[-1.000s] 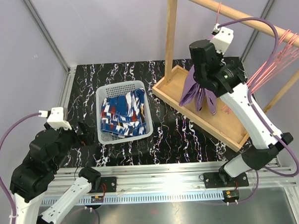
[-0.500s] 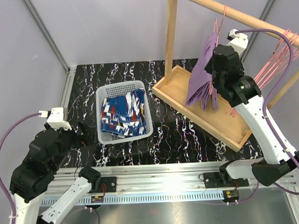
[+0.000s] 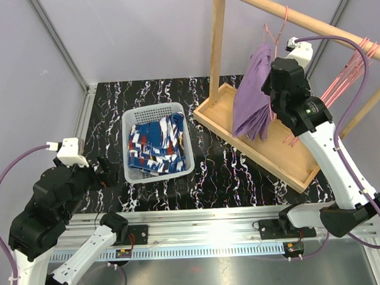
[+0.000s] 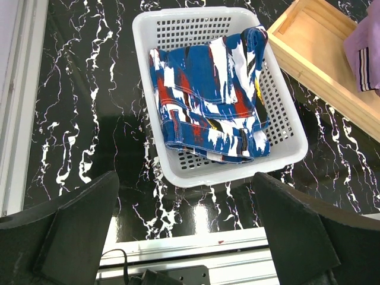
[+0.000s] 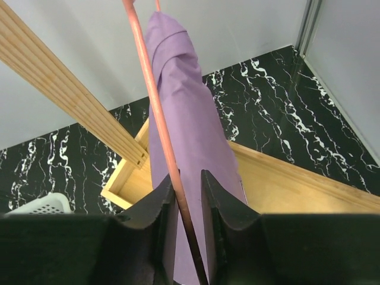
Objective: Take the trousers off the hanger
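The lilac trousers [image 3: 251,95] hang folded over a pink hanger [image 3: 275,31] under the wooden rail, above the wooden tray. My right gripper [image 3: 273,107] is at their right side. In the right wrist view its jaws [image 5: 187,184] stand nearly closed around the hanger's pink rod [image 5: 151,89], with the lilac cloth [image 5: 184,119] just behind. The blue trousers with white and red patches [image 3: 155,144] lie in the white basket [image 3: 126,145]. They also show in the left wrist view [image 4: 208,101]. My left gripper [image 4: 184,237] is wide open and empty, above the table just left of the basket [image 4: 222,175].
The wooden rack has an upright post [image 3: 219,53], a top rail [image 3: 311,20] and a tray base [image 3: 266,155] at the right. Several bare pink hangers [image 3: 351,78] hang further right on the rail. A metal frame edge [image 3: 212,214] runs along the table's near side.
My right gripper has stayed at about the same height, and the lilac trousers and hanger still hang under the rail. The left arm has barely moved.
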You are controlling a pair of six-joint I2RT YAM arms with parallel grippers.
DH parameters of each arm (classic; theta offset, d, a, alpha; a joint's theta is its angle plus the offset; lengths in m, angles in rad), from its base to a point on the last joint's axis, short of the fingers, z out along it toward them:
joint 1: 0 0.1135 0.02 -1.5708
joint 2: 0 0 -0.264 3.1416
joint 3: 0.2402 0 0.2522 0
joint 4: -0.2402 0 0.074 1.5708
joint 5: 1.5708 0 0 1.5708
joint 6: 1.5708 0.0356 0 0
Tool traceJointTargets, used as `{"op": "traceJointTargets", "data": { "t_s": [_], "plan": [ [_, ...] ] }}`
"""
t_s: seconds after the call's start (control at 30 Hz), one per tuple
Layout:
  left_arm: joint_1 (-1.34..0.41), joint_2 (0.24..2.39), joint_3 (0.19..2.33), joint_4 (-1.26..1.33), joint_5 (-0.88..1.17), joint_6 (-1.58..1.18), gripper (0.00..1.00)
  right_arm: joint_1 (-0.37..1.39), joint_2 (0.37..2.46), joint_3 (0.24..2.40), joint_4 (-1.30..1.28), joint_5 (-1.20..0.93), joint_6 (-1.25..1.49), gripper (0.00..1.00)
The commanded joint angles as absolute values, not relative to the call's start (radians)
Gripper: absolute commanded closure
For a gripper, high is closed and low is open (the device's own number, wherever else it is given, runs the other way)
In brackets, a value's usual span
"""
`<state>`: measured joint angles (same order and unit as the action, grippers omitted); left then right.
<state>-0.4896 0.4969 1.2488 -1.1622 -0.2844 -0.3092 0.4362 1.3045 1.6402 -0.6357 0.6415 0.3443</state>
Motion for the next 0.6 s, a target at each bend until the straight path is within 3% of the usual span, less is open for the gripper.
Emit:
{"op": "traceJointTargets", "data": {
  "t_s": [0.0, 0.1, 0.13, 0.57],
  "plan": [
    [-0.486, 0.497, 1.281, -1.146, -0.282, -0.279, 0.01, 0.425, 1.278, 1.640, -0.634, 0.626, 0.288, 0.73],
    [-0.486, 0.502, 1.285, -1.146, -0.282, -0.278, 0.01, 0.420, 1.289, 1.649, -0.635, 0.608, 0.264, 0.80],
    [-0.486, 0.502, 1.287, -1.146, -0.281, -0.278, 0.01, 0.420, 1.292, 1.660, -0.631, 0.603, 0.253, 0.98],
    [-0.486, 0.500, 1.273, -1.138, -0.279, -0.285, 0.01, 0.422, 1.324, 1.908, -0.546, 0.515, 0.006, 1.00]
  ]
}}
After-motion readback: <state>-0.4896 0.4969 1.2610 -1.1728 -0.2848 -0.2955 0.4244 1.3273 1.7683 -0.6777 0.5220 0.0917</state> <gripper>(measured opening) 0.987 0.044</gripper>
